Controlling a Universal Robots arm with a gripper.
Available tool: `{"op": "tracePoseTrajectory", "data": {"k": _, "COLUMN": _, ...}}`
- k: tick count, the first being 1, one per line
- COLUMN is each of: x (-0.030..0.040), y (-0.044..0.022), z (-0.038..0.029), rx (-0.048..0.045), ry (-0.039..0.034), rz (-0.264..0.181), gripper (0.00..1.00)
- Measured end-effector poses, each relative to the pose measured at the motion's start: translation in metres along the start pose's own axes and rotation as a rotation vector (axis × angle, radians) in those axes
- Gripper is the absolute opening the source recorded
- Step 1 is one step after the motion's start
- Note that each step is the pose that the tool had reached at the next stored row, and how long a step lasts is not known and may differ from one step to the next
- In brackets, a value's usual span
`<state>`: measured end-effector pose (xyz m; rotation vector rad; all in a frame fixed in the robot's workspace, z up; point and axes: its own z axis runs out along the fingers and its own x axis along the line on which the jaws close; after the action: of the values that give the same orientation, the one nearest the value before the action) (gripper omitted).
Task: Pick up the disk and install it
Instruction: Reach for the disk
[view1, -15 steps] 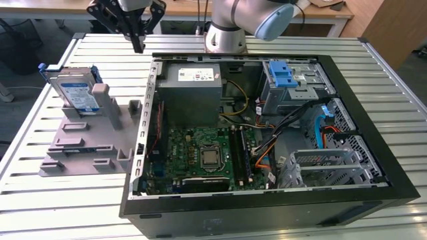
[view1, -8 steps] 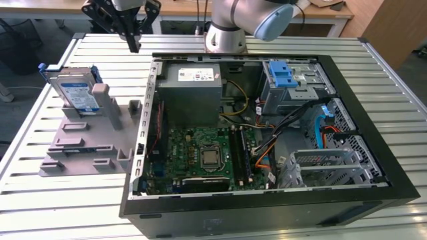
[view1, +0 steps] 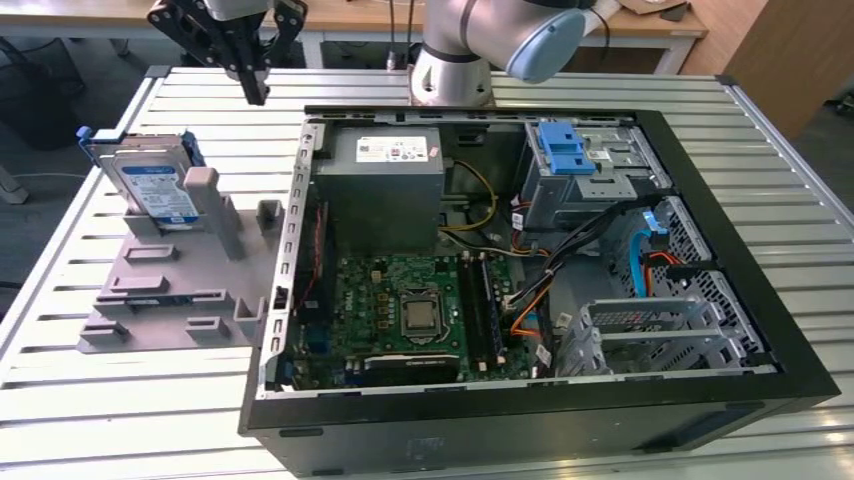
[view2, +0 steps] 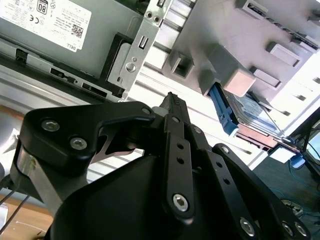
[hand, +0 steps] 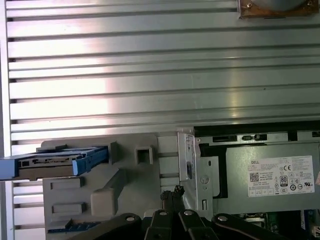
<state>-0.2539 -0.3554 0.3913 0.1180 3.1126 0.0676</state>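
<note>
The disk (view1: 151, 187) stands on edge in a grey printed holder (view1: 171, 285) at the exterior view's left, its blue-and-white label facing the camera and blue rails along its sides. My gripper (view1: 254, 95) hangs above the slatted table behind the holder, between the disk and the computer case. Its black fingers are shut together with nothing between them. In the first wrist view the disk (hand: 56, 163) shows edge-on in the holder, well apart from my gripper (hand: 173, 192). The second wrist view has the disk (view2: 248, 111) beyond my gripper (view2: 172, 99).
An open black computer case (view1: 747, 385) lies to the exterior view's right, with a grey power-supply box (view1: 380, 185), a motherboard (view1: 400, 310) and a grey drive bay with a blue latch (view1: 571, 150). The arm's base (view1: 451, 75) stands behind the case on the slatted table (view1: 160, 420).
</note>
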Motion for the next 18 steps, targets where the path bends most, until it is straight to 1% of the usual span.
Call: {"op": "tracePoseTrajectory", "data": {"k": 18, "x": 0.0232, "y": 0.0000, "z": -0.0003, "rx": 0.0000, "ry": 0.0002, "rz": 0.000, "gripper": 0.11}}
